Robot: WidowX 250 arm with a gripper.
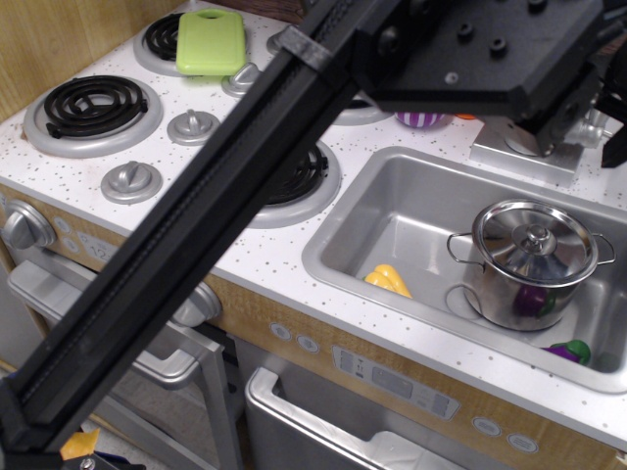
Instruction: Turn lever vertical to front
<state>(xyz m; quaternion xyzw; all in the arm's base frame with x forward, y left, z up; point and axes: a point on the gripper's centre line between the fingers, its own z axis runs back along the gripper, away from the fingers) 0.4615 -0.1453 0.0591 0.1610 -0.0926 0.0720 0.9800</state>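
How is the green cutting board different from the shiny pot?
The green cutting board is flat and bright green; the steel pot is round, tall and silver. The board lies on a back stove burner; the pot stands in the sink. The pot has a lid and handles; the board has neither.

sink left half (pixel 392 211): open | right: steel pot (pixel 529 262) blocks

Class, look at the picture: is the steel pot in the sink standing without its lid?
No, the steel pot stands in the sink with its lid on, knob up.
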